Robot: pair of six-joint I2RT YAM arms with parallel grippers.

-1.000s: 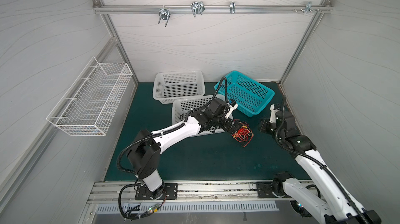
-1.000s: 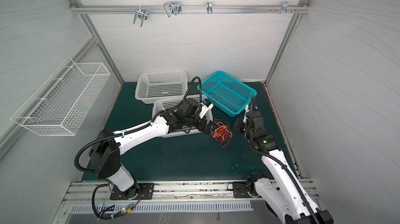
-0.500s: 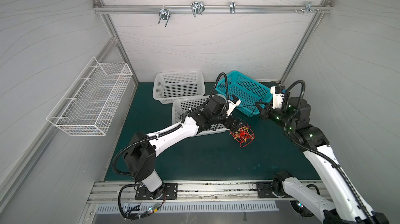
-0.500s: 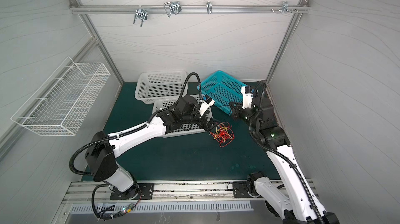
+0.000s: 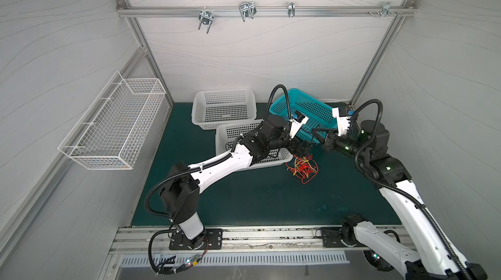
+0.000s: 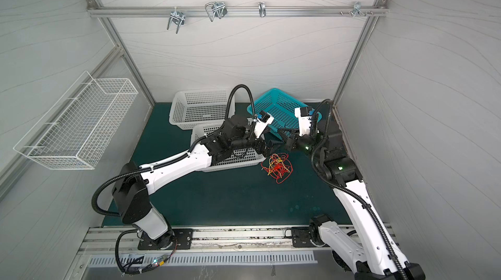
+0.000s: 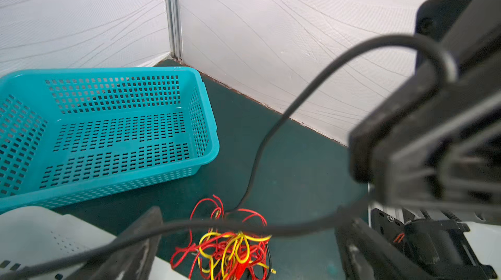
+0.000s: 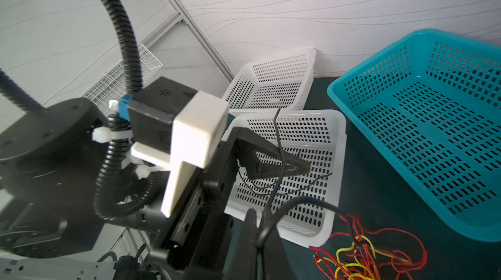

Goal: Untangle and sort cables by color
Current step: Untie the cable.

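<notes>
A tangle of red and yellow cables lies on the green mat beside the near white basket. One black cable rises out of the tangle to my right gripper, which is shut on it above the mat. In the right wrist view the cable arcs from the shut right gripper down to the tangle. My left gripper hovers open over the tangle, holding nothing.
A teal basket stands at the back right, and a second white basket sits against the back wall. A wire basket hangs on the left wall. Thin black wire shows over the near white basket.
My right arm has lifted from low at the right and swung left with the black cable, ending close to the left gripper. The left arm has barely moved.
</notes>
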